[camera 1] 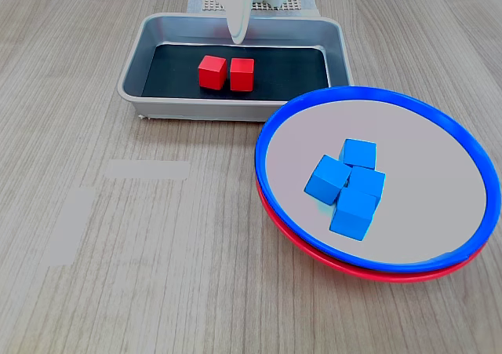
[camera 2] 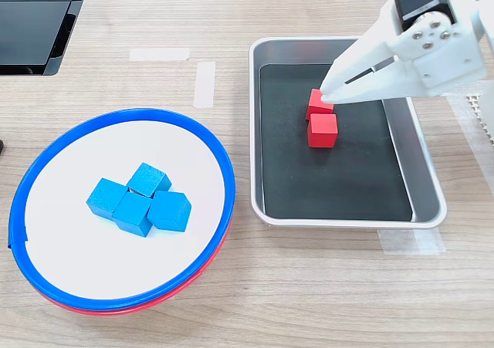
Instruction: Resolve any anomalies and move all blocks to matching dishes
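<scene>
Two red blocks (camera 1: 212, 71) (camera 1: 242, 74) lie side by side on the black liner of a silver tray (camera 1: 135, 78); in the second exterior view they are one red block (camera 2: 319, 101) behind the other (camera 2: 323, 130). My white gripper (camera 2: 329, 95) hangs over the tray, shut and holding nothing, its tip just above the farther red block; in the first exterior view the gripper (camera 1: 238, 31) points down behind the blocks. Several blue blocks (camera 1: 349, 185) (camera 2: 139, 198) cluster in the blue-rimmed dish (camera 1: 376, 95) (camera 2: 116, 115). That dish is stacked on the red-rimmed dish (camera 1: 314, 252) (camera 2: 123, 310), of which only the rim shows.
Pale tape strips (camera 1: 149, 169) (camera 1: 70, 224) are stuck on the wooden table. Another tape piece (camera 2: 409, 241) lies at the tray's corner. A black object (camera 2: 35, 24) fills the second exterior view's top left corner. The arm's base sits on a mesh mat (camera 1: 294, 3) behind the tray.
</scene>
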Available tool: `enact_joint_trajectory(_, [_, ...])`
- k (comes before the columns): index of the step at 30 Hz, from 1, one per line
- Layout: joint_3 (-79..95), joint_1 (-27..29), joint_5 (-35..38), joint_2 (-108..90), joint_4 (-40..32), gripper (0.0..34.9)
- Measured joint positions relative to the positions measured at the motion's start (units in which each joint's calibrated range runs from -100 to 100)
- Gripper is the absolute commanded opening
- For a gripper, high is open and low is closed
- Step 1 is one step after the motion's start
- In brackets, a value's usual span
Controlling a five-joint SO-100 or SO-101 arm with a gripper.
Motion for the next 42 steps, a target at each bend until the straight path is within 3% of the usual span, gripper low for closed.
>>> enact_joint_trajectory(42, [0.0,-1.2,0.4,0.0,0.0,0.3])
